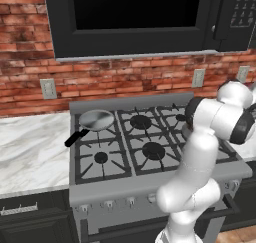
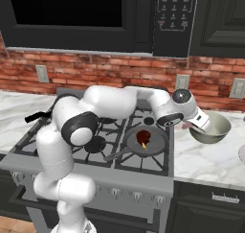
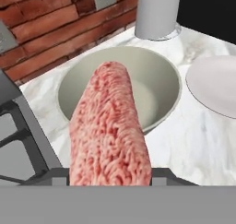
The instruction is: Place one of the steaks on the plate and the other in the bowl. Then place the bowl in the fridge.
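Steak in pincer above bowl.

Frying pan on stove, possibly canister

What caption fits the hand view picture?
Claw holding a raw steak above the empty bowl, with the white plate waiting beside it.

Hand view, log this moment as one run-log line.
gripper: shut on pinkish-red raw steak | position: above cream-beige deep bowl | round white plate: bare, beside bowl | second steak: in grey frying pan
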